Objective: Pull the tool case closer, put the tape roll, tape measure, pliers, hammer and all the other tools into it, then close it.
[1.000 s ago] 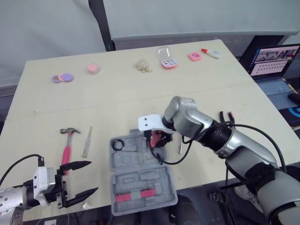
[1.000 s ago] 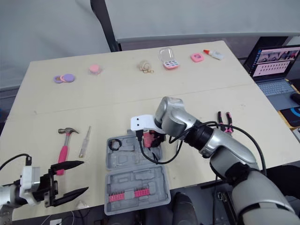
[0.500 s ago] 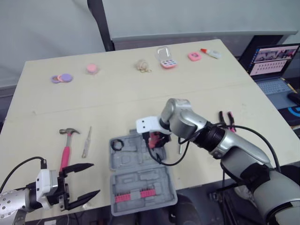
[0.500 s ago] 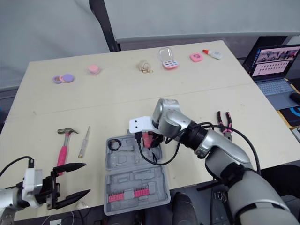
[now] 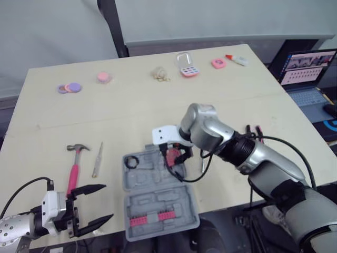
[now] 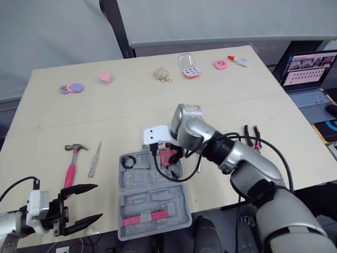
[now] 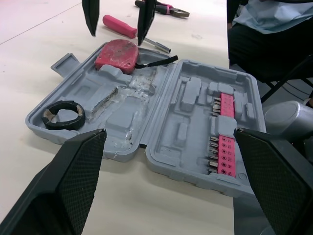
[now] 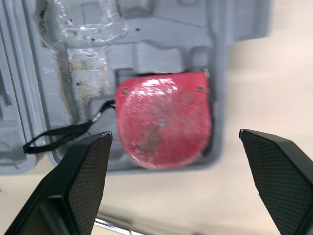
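One case [image 5: 158, 201], one hammer [image 5: 75, 169]

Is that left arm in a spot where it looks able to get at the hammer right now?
Probably yes. The hammer lies on the table just ahead of the left gripper, which is open, with nothing between them; the slim tool beside the hammer lies apart from it.

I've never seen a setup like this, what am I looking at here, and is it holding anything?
It is a humanoid robot with two arms, each ending in a two-fingered hand. Two pictures come from its head, looking down on a table; two come from cameras on its wrists. The open tool case holds a tape roll and a tape measure. A hammer and pliers lie on the table. The left hand and the right hand, above the tape measure, are both open, holding nothing.
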You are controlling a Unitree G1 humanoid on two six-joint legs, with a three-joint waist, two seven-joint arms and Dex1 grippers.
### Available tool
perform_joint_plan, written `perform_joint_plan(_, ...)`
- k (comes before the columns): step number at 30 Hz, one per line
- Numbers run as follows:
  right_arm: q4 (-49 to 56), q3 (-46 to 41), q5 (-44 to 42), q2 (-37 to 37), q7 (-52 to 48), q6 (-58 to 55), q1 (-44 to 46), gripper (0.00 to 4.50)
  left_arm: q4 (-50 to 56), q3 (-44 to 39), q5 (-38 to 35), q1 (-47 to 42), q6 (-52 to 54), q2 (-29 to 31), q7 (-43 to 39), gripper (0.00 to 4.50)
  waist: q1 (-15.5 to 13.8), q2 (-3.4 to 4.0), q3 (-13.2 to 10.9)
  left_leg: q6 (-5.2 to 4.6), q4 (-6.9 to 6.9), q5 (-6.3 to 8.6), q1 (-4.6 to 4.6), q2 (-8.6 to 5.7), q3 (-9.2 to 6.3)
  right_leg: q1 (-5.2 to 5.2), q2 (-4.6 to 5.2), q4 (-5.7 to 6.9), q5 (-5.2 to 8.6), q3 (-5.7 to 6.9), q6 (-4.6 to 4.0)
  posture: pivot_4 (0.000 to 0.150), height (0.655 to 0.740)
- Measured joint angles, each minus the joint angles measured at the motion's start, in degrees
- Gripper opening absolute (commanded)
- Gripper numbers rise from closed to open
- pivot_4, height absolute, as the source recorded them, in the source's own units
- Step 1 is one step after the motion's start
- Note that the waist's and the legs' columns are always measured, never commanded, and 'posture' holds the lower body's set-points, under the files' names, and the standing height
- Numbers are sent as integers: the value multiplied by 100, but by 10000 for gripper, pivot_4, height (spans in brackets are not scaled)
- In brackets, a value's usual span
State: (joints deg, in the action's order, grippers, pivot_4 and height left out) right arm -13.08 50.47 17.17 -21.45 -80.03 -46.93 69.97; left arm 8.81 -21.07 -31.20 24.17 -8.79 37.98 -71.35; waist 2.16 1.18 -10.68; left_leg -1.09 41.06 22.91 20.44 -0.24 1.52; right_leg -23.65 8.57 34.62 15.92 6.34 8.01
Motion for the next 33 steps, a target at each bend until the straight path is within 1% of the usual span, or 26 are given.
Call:
perform_joint_plan(4, 507, -246, -184, -253, -75, -265, -36, 44585, 0, 91, 5, -91, 1, 0, 3, 45000, -13, -1, 1, 0, 0, 0, 0, 0, 0, 0, 1, 1, 0, 0, 0, 1500, 7287)
perform_joint_plan(6, 741, -496, -322, -393, -71, -342, -176, 44585, -5, 92, 5, -104, 1, 1, -1, 45000, -18, -4, 2, 1, 0, 0, 0, 0, 0, 0, 1, 0, 0, 1, 0, 1500, 7287)
perform_joint_plan(8, 1036, -821, -515, -555, -29, -343, -512, 44585, -8, 93, 5, -124, 1, 3, -3, 45000, -34, -6, 3, 1, 1, 0, 0, -1, 0, 2, 1, 0, 0, 1, 0, 1500, 7287)
perform_joint_plan(9, 1120, -921, -598, -627, 16, -326, -690, 42201, -13, 93, 6, -129, 2, 3, -1, 45000, -35, -6, 3, 1, 1, 0, 0, -1, 3, 1, 1, 0, 0, 0, 0, 1500, 7287)
perform_joint_plan(11, 1265, -1219, -739, -772, 179, -296, -1091, 35665, -12, 93, 6, -146, 2, 4, 0, 45000, -44, -6, 3, 1, 1, 0, 0, -1, 5, 2, 1, 0, 0, 0, 0, 1500, 7287)
perform_joint_plan(12, 1287, -1329, -796, -817, 259, -285, -1238, 30747, -17, 93, 6, -149, 2, 4, 1, 45000, -42, -6, 3, 0, 1, 0, 0, -1, 8, 1, 1, 0, 0, -1, 0, 1500, 7287)
perform_joint_plan(13, 1318, -1518, -884, -828, 363, -244, -1416, 26875, -18, 93, 7, -151, 2, 4, 0, 45000, -41, -6, 3, 1, 1, 0, -1, -1, 9, 0, 1, 0, 0, -1, 0, 1500, 7287)
perform_joint_plan(14, 1343, -1672, -976, -814, 460, -172, -1552, 21603, -20, 94, 7, -152, 2, 4, 0, 45000, -41, -6, 3, 1, 0, 0, -2, -1, 10, 0, 0, 0, 0, 0, 0, 1500, 7287)
perform_joint_plan(17, 1502, -2236, -1305, -757, 789, 139, -1995, 21603, -12, 100, 7, -161, 3, 4, 5, 45000, -32, -6, 3, 1, -6, 1, -6, 1, 19, -1, -1, 0, 0, 1, -1, 1500, 7287)
perform_joint_plan(23, 1459, -2800, -1752, -697, 1134, 972, -2648, 21603, -11, 126, 7, -194, 45, 30, -1, 45000, -42, -8, 3, 0, -5, 1, -10, 0, 27, 1, 0, 0, 0, -1, -1, 1500, 7287)
perform_joint_plan(27, 1096, -3086, -1971, -608, 1284, 1844, -3012, 21603, -10, 130, 7, -241, 80, 71, -2, 45000, -48, -9, 4, 0, -4, 1, -13, 0, 29, 4, 0, 1, 0, -2, 0, 1500, 7287)
perform_joint_plan(33, 483, -3273, -2142, -482, 1315, 2834, -3264, 21603, -1, 130, 7, -249, 115, 79, 3, 45000, -43, -9, 4, 0, -5, 1, -14, 1, 32, 4, -1, 1, 0, -2, 0, 1500, 7287)
